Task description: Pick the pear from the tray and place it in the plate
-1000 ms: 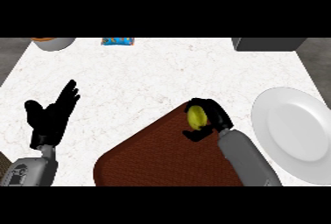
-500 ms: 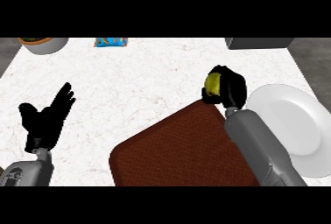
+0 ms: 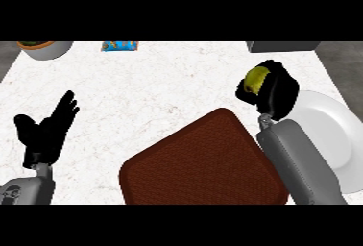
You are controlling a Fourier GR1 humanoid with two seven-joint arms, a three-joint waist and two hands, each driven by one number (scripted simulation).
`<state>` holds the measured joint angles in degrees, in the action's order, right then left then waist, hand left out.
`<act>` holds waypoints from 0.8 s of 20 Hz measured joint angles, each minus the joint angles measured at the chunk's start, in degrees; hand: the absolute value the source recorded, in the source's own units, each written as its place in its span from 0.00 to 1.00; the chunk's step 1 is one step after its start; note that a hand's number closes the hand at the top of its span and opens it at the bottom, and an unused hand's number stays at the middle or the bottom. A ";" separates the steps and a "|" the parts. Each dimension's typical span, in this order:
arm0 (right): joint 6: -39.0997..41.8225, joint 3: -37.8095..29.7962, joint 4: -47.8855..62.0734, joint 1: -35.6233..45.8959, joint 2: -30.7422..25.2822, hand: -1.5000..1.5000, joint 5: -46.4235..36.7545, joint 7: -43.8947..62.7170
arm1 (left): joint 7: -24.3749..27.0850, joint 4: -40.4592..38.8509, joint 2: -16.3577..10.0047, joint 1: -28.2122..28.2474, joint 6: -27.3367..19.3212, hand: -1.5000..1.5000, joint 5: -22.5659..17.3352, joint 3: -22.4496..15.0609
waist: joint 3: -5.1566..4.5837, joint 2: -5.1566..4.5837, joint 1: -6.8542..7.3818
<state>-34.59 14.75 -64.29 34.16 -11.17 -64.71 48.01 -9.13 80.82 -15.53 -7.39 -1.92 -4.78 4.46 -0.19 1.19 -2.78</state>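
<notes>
- We are counting one pear (image 3: 255,79), one brown tray (image 3: 205,163), one white plate (image 3: 330,120) and two hands.
- Along the far edge we are also counting one grey bowl (image 3: 44,48) at the left corner, one blue packet (image 3: 119,45) beside it, and one dark grey block (image 3: 284,46) toward the right. All three are being cut off by the top of the view.
- Our right hand (image 3: 280,96) is wrapping the yellow-green pear, with its fingers curling round the fruit and hiding much of it.
- The pear is sitting off the tray, beyond its far right corner, over bare white tabletop (image 3: 156,91) and just beside the plate's left rim. We cannot tell how high it is hanging.
- Our left hand (image 3: 46,132) is resting at the view's left, with its fingers straight, spread and pointing up, holding nothing.
- The plate is lying against the tabletop's right side, with our right forearm crossing its near edge.
- The tray is running out of view at the bottom.
- A wide stretch of bare tabletop is lying open between the left hand, the tray and the far items.
</notes>
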 measured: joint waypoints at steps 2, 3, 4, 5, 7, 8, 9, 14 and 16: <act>1.26 -0.79 -5.97 -3.23 -0.99 1.00 -1.60 2.90 | -0.21 0.39 0.15 0.25 0.31 0.50 -0.23 -0.03 | 0.04 -0.19 0.32; 1.87 -1.43 -8.83 -5.18 -2.05 1.00 -1.76 3.63 | -0.72 0.76 0.30 -0.07 0.33 0.50 -0.25 -0.21 | 0.06 -0.29 0.49; 2.14 -2.24 -11.58 -7.41 -3.41 1.00 -1.20 3.69 | -0.14 0.19 0.41 -0.15 0.43 0.50 -0.16 -0.14 | 0.08 -0.40 0.58; 2.77 -2.96 -14.36 -9.49 -4.35 1.00 -1.28 4.37 | -0.01 -0.01 0.19 -0.15 0.77 0.50 -0.23 0.05 | 0.10 -0.48 0.71; 3.27 -4.71 -18.33 -13.65 -6.29 1.00 -0.69 4.54 | -0.17 0.68 0.75 0.03 0.49 0.50 0.44 -0.65 | 0.13 -0.65 1.14; 3.05 -6.00 -18.99 -14.94 -7.10 1.00 -0.07 4.11 | -0.68 1.51 0.76 0.03 0.58 0.50 0.44 -0.71 | 0.14 -0.74 1.44; 3.07 -7.10 -20.47 -16.94 -8.32 1.00 1.07 3.52 | -0.03 1.31 1.17 0.38 0.46 0.50 0.68 -0.85 | 0.15 -0.80 1.55; 3.59 -12.11 -21.77 -23.48 -12.48 1.00 6.86 -1.47 | 1.20 -1.20 1.67 -1.34 0.81 0.50 1.24 -0.40 | 0.17 -1.06 2.13; 5.14 -13.43 -20.22 -25.07 -13.85 1.00 9.95 -3.76 | 0.88 -0.56 2.47 -1.24 0.26 0.50 2.00 -1.24 | 0.19 -1.11 2.31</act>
<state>-29.45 1.32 -84.52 9.09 -25.01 -54.76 44.25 -8.25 80.26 -13.06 -8.63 -1.66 -2.77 3.23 0.00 0.08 -0.47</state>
